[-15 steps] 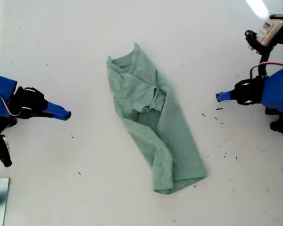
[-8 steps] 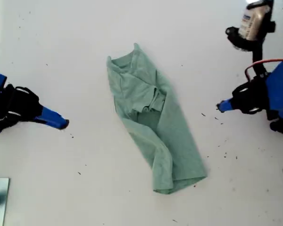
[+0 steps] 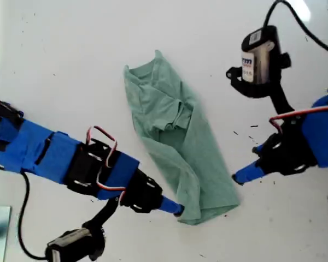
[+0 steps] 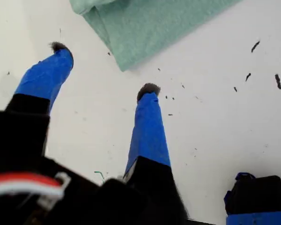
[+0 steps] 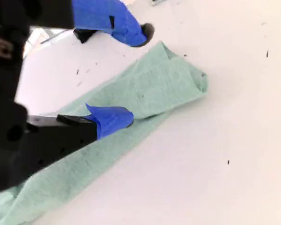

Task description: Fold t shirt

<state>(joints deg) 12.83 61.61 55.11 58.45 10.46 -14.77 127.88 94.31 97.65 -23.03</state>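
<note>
Now both arms have reached in toward the t shirt (image 3: 180,136), where half a second ago they sat drawn back at the exterior view's left and right edges.

The t shirt has not shifted. It lies crumpled in a long diagonal band on the white bench (image 3: 71,65), its neck end toward the exterior view's upper left and its other end toward the lower right.

My second claw (image 3: 176,209) came in from the exterior view's left and now sits at the shirt's lower end, whereas before it was well apart from the cloth. In the second wrist view, my second claw (image 5: 135,75) has its jaws spread. One blue fingertip (image 5: 114,119) lies over the green cloth (image 5: 145,89), and the other is past the cloth's edge over bare bench. It grips nothing.

My first claw (image 3: 238,177) came down from the exterior view's right and is near the shirt's lower right corner, without touching it. In the first wrist view, my first claw (image 4: 104,68) is spread wide and empty. The shirt's corner (image 4: 150,28) is just ahead of the fingertips, and dark specks (image 4: 255,46) dot the bench beside it.
</note>
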